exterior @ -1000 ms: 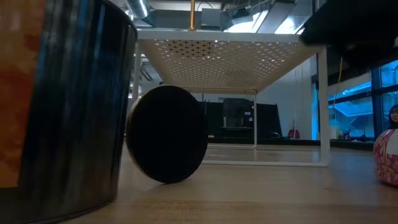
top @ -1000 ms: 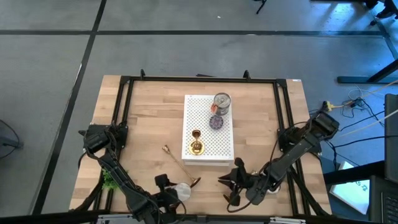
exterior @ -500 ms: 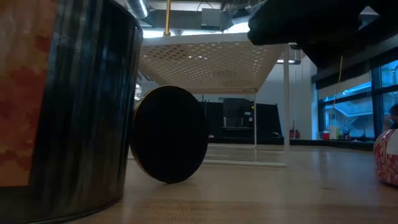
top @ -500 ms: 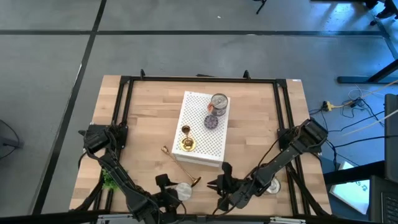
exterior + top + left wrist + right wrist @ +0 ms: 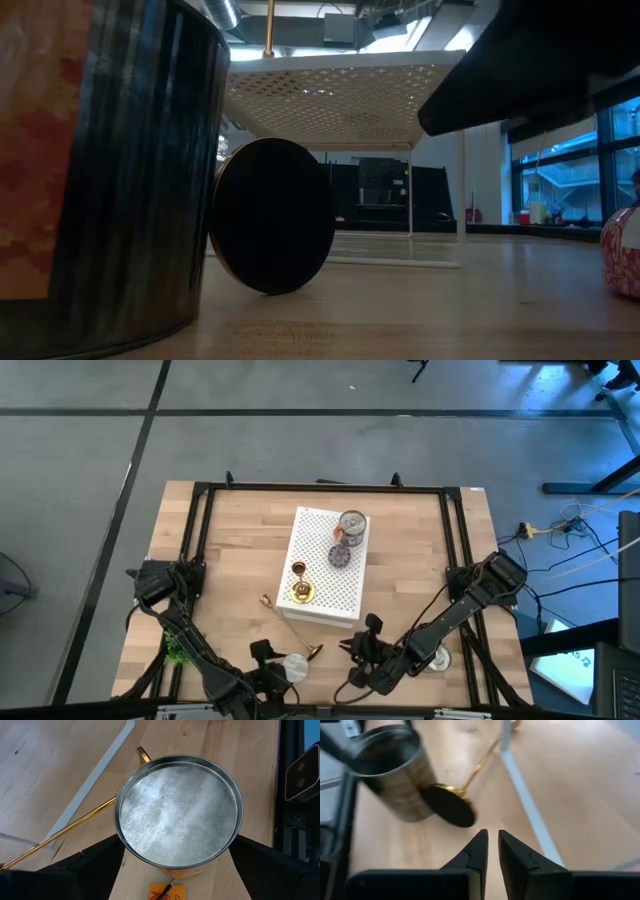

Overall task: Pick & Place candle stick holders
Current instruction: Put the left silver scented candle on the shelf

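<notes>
Right pincer low over the near edge of the wooden worktop, fingers nearly shut with only a thin gap, holding nothing. Just ahead of it lies a shiny gold candle stick holder with thin stem and round flared base, on its side on the worktop, base end nearest the pincer, stem running away from it alongside the rack's leg. Not touching the pincer.

Left pincer beside the right one, at the same near edge, fingers spread wide on either side of a round silver metal tin standing upright; the fingers flank the tin's walls, contact cannot be told. The fallen holder's base sits just beyond the tin, the gold stem showing past the tin's rim.

Farther from both pincers, mid worktop, a white perforated metal rack stands on thin legs, set at a slight angle. On its top: a second gold candle stick holder upright on the end nearest the pincers, a small purple disc in the middle, another round silver tin at the far end.

Low view: dark tin wall close up, dark round base of the fallen holder beside it, rack behind.
</notes>
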`<action>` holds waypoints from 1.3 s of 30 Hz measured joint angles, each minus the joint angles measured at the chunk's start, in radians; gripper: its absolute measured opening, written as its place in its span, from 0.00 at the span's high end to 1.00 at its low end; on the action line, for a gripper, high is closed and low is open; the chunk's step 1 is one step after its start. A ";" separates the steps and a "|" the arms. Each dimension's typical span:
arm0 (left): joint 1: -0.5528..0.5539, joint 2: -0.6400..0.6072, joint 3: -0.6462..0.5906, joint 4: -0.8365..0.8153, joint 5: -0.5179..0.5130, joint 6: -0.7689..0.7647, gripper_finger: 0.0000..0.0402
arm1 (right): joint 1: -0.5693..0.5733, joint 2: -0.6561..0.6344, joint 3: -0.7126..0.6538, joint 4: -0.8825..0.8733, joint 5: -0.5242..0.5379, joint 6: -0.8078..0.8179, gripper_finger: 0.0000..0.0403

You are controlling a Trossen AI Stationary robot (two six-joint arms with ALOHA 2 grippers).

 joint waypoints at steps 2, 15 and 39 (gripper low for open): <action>0.000 0.000 0.000 0.000 0.000 0.000 0.12 | 0.001 0.000 0.000 -0.028 0.034 0.032 0.89; 0.000 0.000 0.000 0.000 -0.018 0.000 0.12 | 0.000 0.000 0.000 -0.227 0.180 0.260 0.95; 0.000 0.001 0.000 0.000 -0.038 0.002 0.12 | -0.013 0.000 0.000 -0.525 0.197 0.546 0.96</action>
